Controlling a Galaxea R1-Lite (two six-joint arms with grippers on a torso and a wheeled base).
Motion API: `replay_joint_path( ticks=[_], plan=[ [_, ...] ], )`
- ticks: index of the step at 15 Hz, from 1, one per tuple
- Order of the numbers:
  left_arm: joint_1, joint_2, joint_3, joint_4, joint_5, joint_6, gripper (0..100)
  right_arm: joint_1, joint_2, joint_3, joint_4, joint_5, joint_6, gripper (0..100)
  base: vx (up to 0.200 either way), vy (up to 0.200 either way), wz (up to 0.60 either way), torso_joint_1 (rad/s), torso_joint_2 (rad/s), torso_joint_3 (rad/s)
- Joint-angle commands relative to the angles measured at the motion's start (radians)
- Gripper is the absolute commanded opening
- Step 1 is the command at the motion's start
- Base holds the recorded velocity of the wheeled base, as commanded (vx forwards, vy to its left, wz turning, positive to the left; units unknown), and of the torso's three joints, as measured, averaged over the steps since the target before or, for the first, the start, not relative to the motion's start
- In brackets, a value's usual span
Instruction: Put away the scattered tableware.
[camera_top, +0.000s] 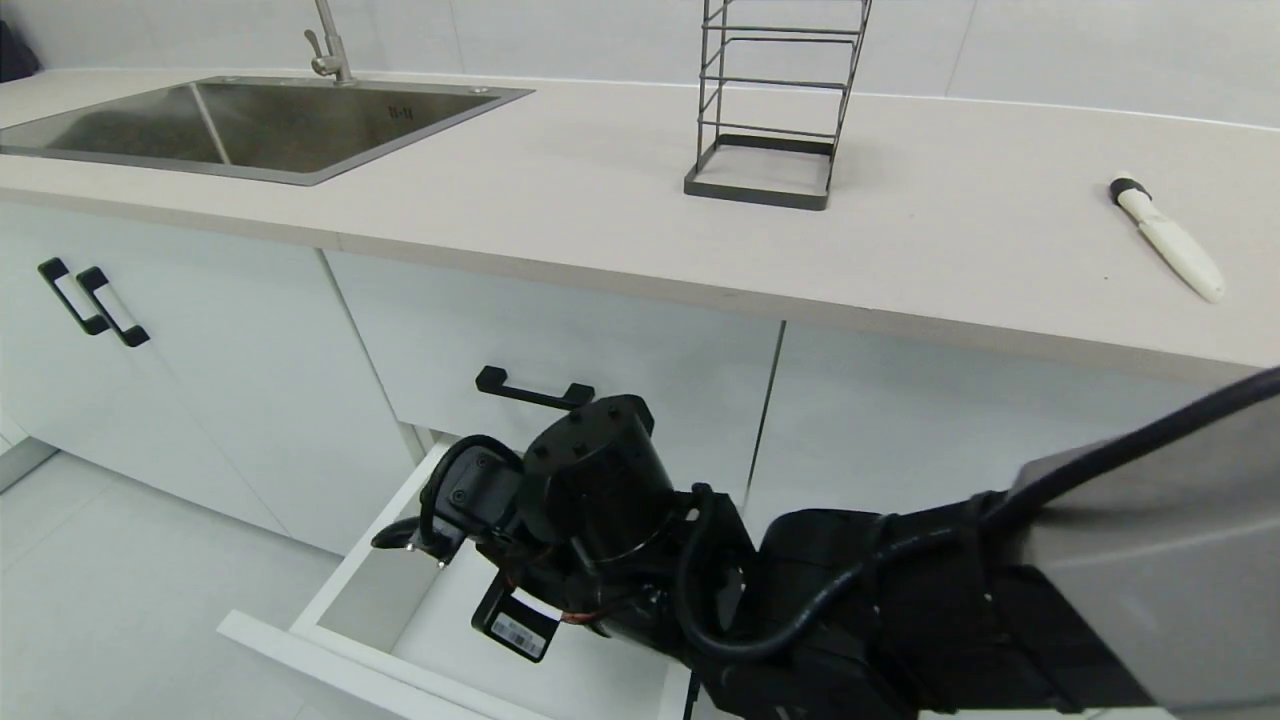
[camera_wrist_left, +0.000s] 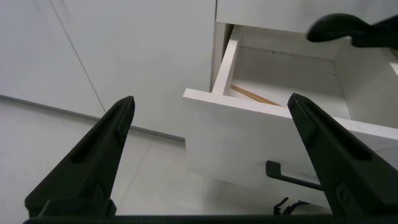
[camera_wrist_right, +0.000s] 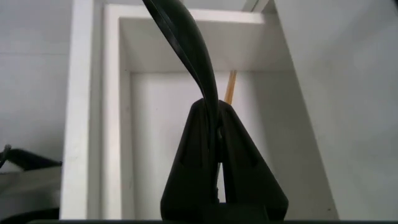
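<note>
My right gripper (camera_top: 432, 535) (camera_wrist_right: 217, 146) is shut on the handle of a black spoon (camera_top: 396, 536) (camera_wrist_right: 185, 46), holding it just above the open white drawer (camera_top: 300, 640) (camera_wrist_right: 84, 93) below the counter. The spoon's bowl points toward the drawer's left side. A thin wooden chopstick (camera_wrist_right: 231, 87) (camera_wrist_left: 256, 96) lies inside the drawer with one end by its left side wall. A white-handled utensil with a black end (camera_top: 1170, 240) lies on the counter at the far right. My left gripper (camera_wrist_left: 211, 101) is open and holds nothing, low in front of the drawer (camera_wrist_left: 249, 118), with the black spoon (camera_wrist_left: 336, 28) beyond it.
A black wire rack (camera_top: 775, 110) stands at the back of the counter. A steel sink with a tap (camera_top: 250, 120) is at the left. A closed drawer with a black handle (camera_top: 533, 392) sits above the open one. Cabinet door handles (camera_top: 90, 300) are at the left.
</note>
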Motion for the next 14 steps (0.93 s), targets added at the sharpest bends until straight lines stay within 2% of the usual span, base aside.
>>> replay_joint_path(
  ticks=[1,5,14],
  plan=[
    [0.001,0.001,0.0,0.0,0.0,-0.001,100,-0.002,0.123,-0.112,0.094,-0.019,0.03,0,0.0,0.0,0.0,0.0,0.0,0.0],
    [0.001,0.001,0.0,0.0,0.0,-0.001,100,-0.014,0.187,-0.191,0.117,-0.022,0.04,0,0.0,0.0,0.0,0.0,0.0,0.0],
    [0.001,0.001,0.0,-0.001,0.0,-0.001,100,-0.048,0.268,-0.22,0.115,-0.022,0.042,0,0.0,0.0,0.0,0.0,0.0,0.0]
  ],
)
